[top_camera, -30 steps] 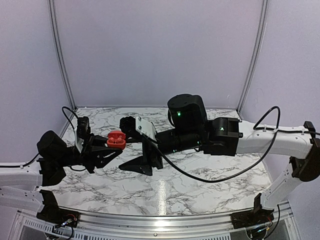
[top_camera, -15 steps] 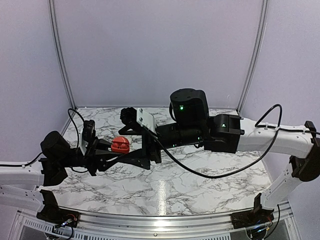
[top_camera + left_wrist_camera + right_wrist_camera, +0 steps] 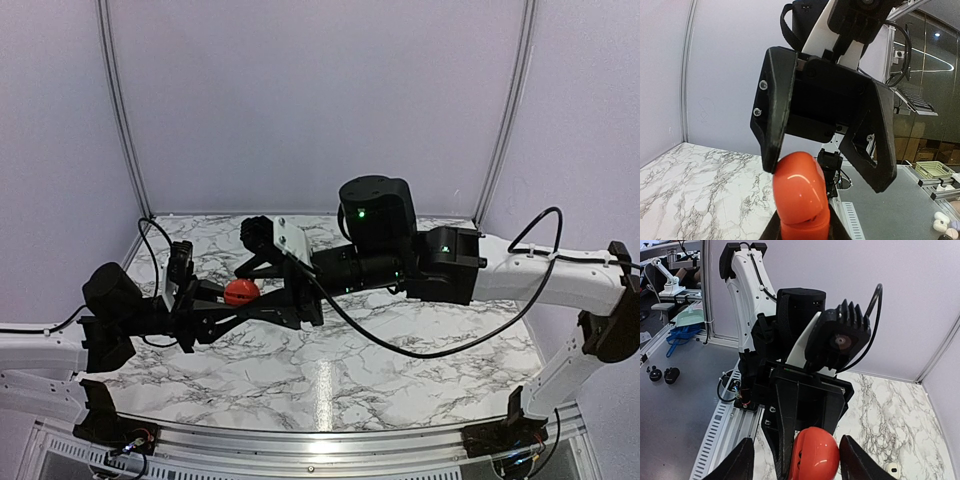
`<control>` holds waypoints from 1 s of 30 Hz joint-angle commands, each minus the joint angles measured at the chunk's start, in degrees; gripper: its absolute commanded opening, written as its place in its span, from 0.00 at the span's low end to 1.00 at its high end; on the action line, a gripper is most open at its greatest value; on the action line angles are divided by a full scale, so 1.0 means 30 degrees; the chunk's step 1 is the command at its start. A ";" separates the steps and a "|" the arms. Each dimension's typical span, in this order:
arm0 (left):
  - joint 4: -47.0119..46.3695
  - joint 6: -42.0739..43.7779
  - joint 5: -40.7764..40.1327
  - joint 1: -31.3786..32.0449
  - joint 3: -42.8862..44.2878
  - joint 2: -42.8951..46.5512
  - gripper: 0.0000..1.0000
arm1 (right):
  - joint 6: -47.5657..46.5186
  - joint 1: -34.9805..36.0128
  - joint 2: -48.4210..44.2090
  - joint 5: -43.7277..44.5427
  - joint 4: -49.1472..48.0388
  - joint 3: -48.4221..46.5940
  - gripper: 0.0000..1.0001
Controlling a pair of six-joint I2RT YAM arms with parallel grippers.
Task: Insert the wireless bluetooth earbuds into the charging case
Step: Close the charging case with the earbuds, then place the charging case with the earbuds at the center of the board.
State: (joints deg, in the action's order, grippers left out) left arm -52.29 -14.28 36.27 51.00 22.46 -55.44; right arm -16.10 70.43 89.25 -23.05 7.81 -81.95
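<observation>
The red charging case (image 3: 240, 292) is held above the marble table, my left gripper (image 3: 228, 303) shut on its lower half. In the left wrist view the case (image 3: 802, 195) stands upright between the black fingers (image 3: 767, 232), its domed lid down with a thin gap at the seam. My right gripper (image 3: 825, 175) straddles the lid, jaws apart: one fingertip (image 3: 771, 162) touches the lid, the other stands clear. The right wrist view shows the case (image 3: 817, 455) between its spread fingers (image 3: 737, 465). The earbuds are hidden.
The marble table (image 3: 400, 350) lies below both arms, with lilac walls (image 3: 320, 100) behind and at the sides. A small white object (image 3: 892, 470) lies on the marble to the right of the case. The right arm's cable (image 3: 400, 345) loops over the table.
The case's lid, raised a second ago, is now down. My right gripper has come over the case and its jaws have narrowed. The left gripper with the case shifted slightly right.
</observation>
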 commanded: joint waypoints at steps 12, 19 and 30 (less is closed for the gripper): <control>-0.0147 -0.1178 -0.2317 -0.0584 0.0717 0.0588 0.00 | -0.0111 0.0228 0.0616 -0.0437 0.1292 -0.0251 0.29; 0.0615 -0.1843 -0.4232 -0.1171 0.0282 0.0069 0.00 | 0.0969 -0.0914 -0.0899 0.0582 -0.0153 0.0519 0.55; 0.6249 -0.4247 -0.9487 -0.4330 0.1143 -0.2960 0.00 | 0.2128 -0.2786 -0.4605 0.3323 -0.2118 0.3718 0.91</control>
State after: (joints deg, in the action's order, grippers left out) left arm -39.77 -23.64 13.69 40.58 23.68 -60.14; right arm -12.62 63.79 78.48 -15.94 5.45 -73.08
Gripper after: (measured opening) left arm 0.208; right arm 0.875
